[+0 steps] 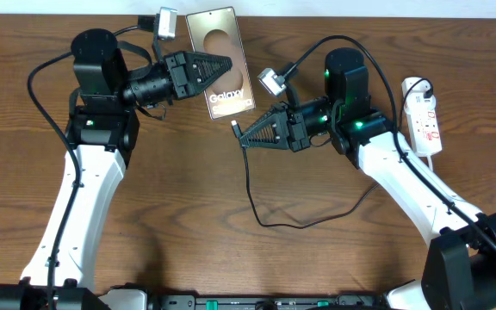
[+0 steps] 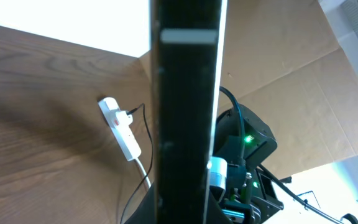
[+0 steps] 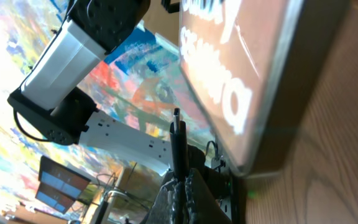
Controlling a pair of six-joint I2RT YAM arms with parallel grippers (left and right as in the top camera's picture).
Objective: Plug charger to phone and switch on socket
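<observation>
**Bronze phone gripped, black plug just beside it**

Bronze-brown phone (image 1: 231, 95) sits at the far middle of the wooden table (image 1: 188, 189). The left gripper (image 1: 222, 67) is closed on its edges. The right gripper (image 1: 246, 138) pinches the charger (image 1: 250, 185) just behind the plug tip (image 3: 176, 127). The tip is close to the phone's lower end, but apart from it. The white socket (image 1: 424, 112) lies at the far right.

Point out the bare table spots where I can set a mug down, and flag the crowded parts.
Freest: the table front centre, between the two white arms, below the charger loop. Also the far-left wood beside the left arm. Crowded: top centre, where the left gripper holds the phone near the right gripper, and by the socket.
</observation>
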